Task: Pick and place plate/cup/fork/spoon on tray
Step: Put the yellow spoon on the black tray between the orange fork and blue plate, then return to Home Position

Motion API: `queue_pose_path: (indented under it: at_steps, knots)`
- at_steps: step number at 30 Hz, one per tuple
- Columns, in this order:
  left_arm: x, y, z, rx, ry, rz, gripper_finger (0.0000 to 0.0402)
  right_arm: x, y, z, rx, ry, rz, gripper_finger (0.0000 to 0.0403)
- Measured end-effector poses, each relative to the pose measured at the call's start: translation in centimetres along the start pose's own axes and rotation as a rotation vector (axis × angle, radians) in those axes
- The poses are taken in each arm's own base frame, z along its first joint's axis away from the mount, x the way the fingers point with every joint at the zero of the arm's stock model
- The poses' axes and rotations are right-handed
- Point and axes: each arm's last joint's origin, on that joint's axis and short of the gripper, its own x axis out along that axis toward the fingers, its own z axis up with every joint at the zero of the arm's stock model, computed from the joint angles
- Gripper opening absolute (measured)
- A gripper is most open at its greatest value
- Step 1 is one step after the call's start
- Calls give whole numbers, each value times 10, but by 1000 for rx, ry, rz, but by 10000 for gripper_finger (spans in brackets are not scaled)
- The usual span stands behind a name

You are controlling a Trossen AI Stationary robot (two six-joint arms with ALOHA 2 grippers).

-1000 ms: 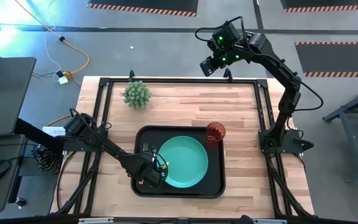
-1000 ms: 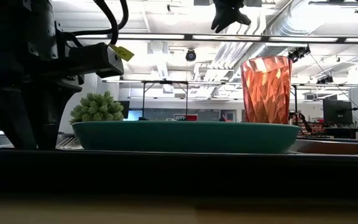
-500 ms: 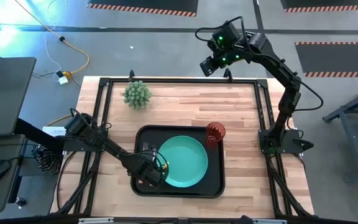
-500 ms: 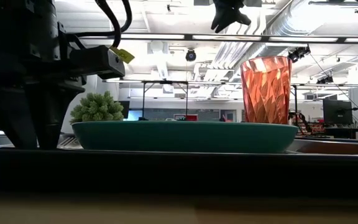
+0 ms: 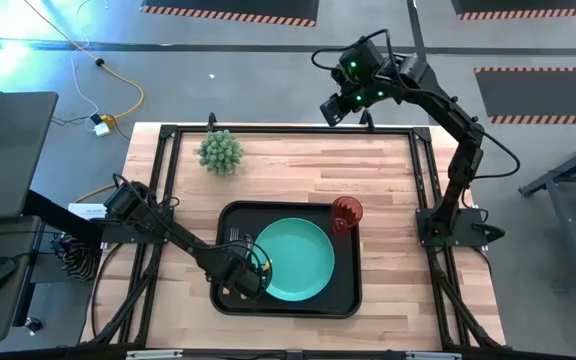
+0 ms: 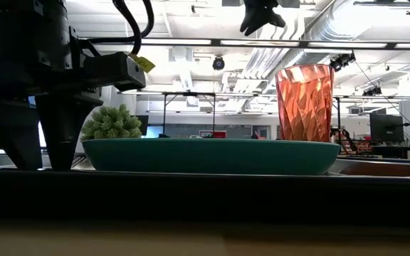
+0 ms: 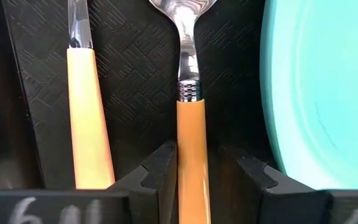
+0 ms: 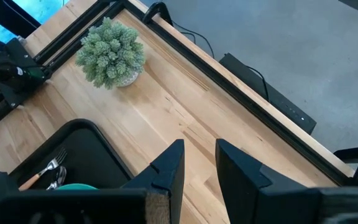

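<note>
The teal plate (image 5: 293, 260) lies on the black tray (image 5: 348, 300), and the red-orange cup (image 5: 346, 213) stands upright in the tray's far right corner. The spoon (image 7: 191, 143) and the fork (image 7: 86, 124) lie side by side on the tray floor, left of the plate. My left gripper (image 7: 197, 180) is low over the tray's near left part. It points down and is open, with one finger on each side of the spoon's handle. My right gripper (image 5: 330, 108) is open and empty, high above the table's far edge. My left gripper stands over the spoon's orange handle (image 7: 191, 162), which lies flat on the tray between the two fingers and runs along them. One finger (image 7: 163, 168) lies right beside the handle; I cannot tell whether it touches. The other finger stands clear of it.
A spiky green potted plant (image 5: 220, 152) stands at the table's far left. Bare wood lies on every side of the tray. A black frame rail (image 5: 288, 130) runs along the table's edges.
In the low view, my left gripper's fingers have parted a little over the tray's left part. The plate, cup and tray have stayed where they were.
</note>
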Motion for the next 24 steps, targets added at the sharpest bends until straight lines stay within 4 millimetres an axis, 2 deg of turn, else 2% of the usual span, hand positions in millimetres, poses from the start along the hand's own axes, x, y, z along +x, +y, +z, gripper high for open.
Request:
queue_pose_path:
  at_steps: [5,18,24]
  knots:
    - [0,0,0,-8,10,5,118,0,0,0,0,0,0,83]
    - [0,0,-1,-10,23,9,119,0,0,0,0,0,0,83]
    - [-10,2,1,-10,43,13,119,0,0,0,0,0,0,83]
